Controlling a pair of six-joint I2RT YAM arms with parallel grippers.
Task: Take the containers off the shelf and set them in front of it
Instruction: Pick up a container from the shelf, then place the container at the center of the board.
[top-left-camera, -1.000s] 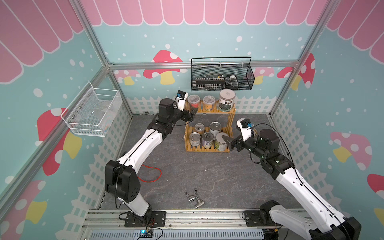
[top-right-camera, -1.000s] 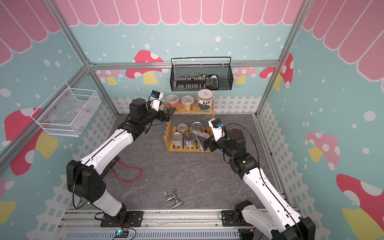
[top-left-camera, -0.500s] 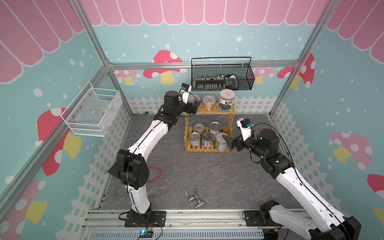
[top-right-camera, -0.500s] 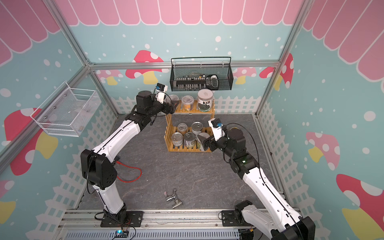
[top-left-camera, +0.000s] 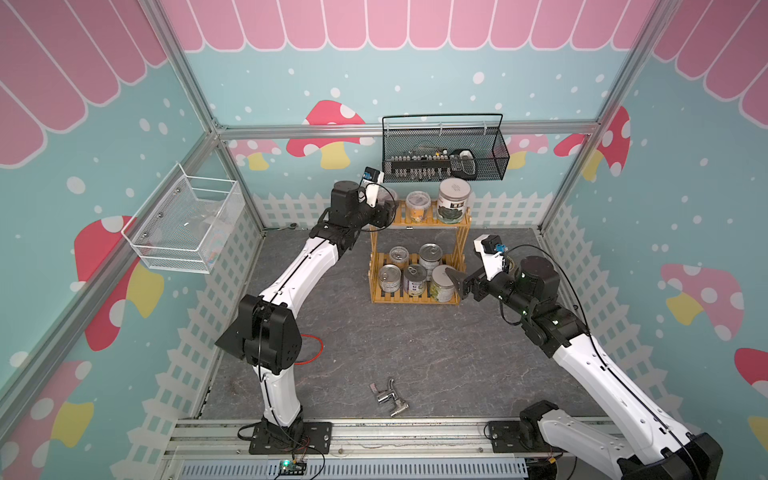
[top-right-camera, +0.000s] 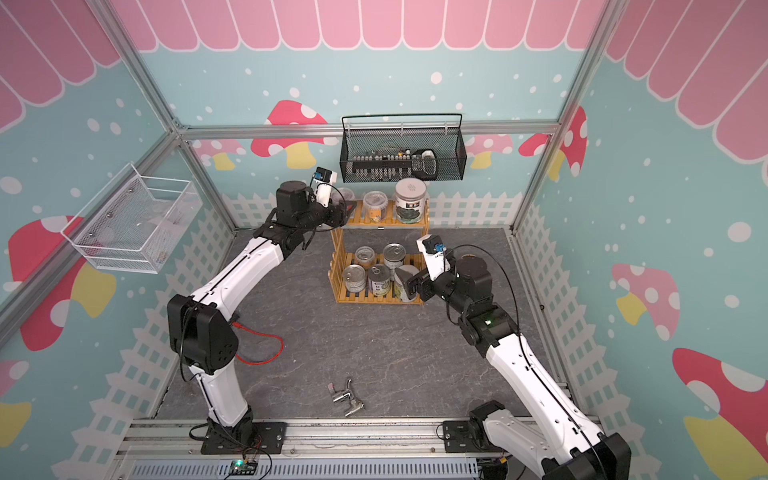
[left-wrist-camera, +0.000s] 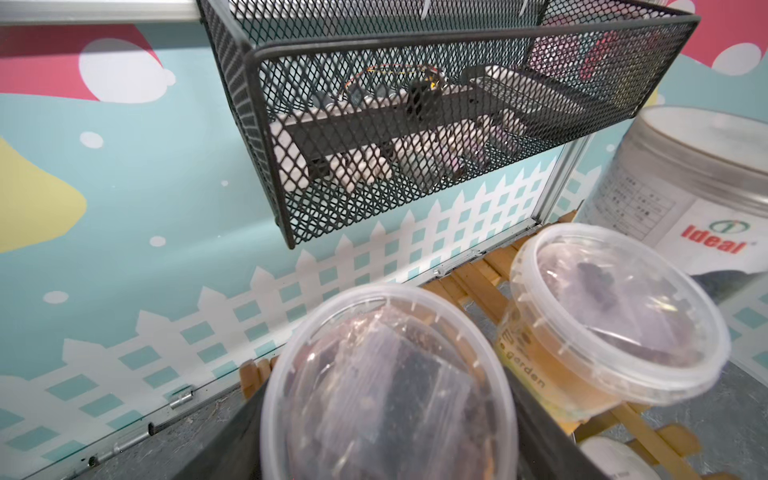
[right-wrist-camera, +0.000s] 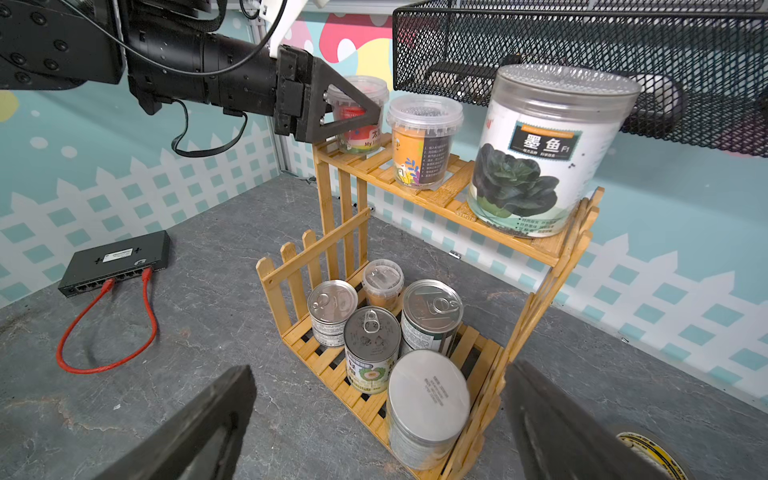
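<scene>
On the top tier of the shelf, the left pincer sits around a small clear tub. Its fingers show on either side of the tub, but I cannot tell if they squeeze. Just as high, the right pincer is spread wide, holding nothing, well above a white-lidded jar on the bottom tier. Its fingers are cut off in the wrist view.

I see the two-tier wooden shelf by the back wall, everything on it upright. Two clear tubs and a big jar stand on top. Below are three pull-tab tins, a small tub and a white-lidded jar.
</scene>
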